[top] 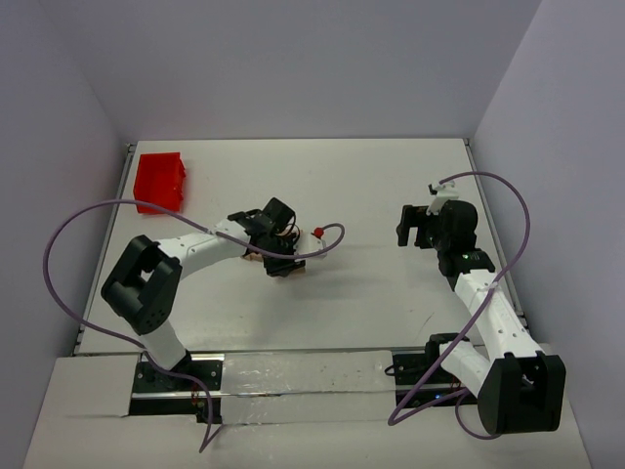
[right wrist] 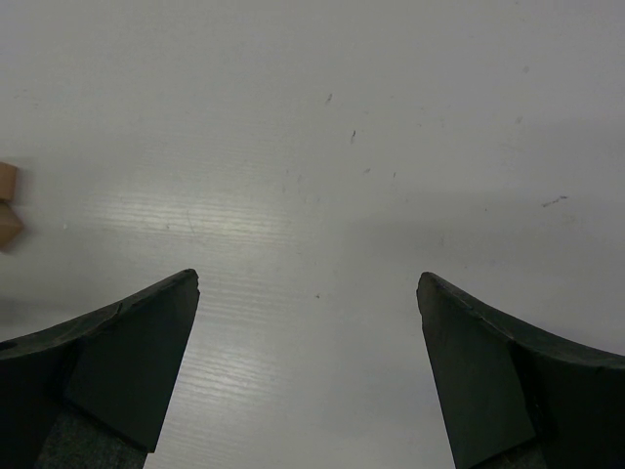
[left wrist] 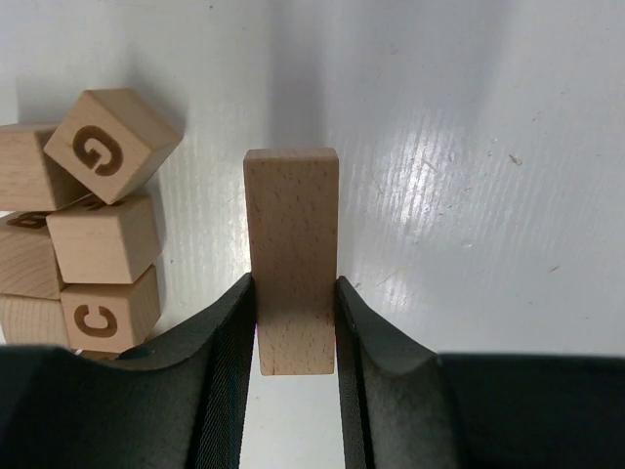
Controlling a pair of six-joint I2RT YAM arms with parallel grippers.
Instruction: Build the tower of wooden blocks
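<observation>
The step in hand looks like carrying a piece to the build. The left fingers (left wrist: pixel 229 342) are clenched on a long block (left wrist: pixel 291 225) of plain pale wood. They pinch its near end from both sides, and most of its length sticks out past the fingertips. Whether its far end touches the bench (left wrist: pixel 469 195) or hangs just above it cannot be told from here.

The lettered cubes (left wrist: pixel 98 239) lie in a loose heap just to the left of these fingers, apart from the held block. One marked G (left wrist: pixel 110 147) sits tilted on top, ahead of the fingertips. One marked C (left wrist: pixel 109 315) lies close beside the left finger. They look more like a jumble than a tidy stack, so the tower seems barely begun.

The next move probably calls for choosing a spot, either bare bench or the top of a settled cube. The block then needs to be brought down square and let go without knocking the heap.

The right fingers (right wrist: pixel 127 352) are released, spread wide and holding nothing over bare bench. Only a sliver of wood (right wrist: pixel 8 210) shows far to their left.
</observation>
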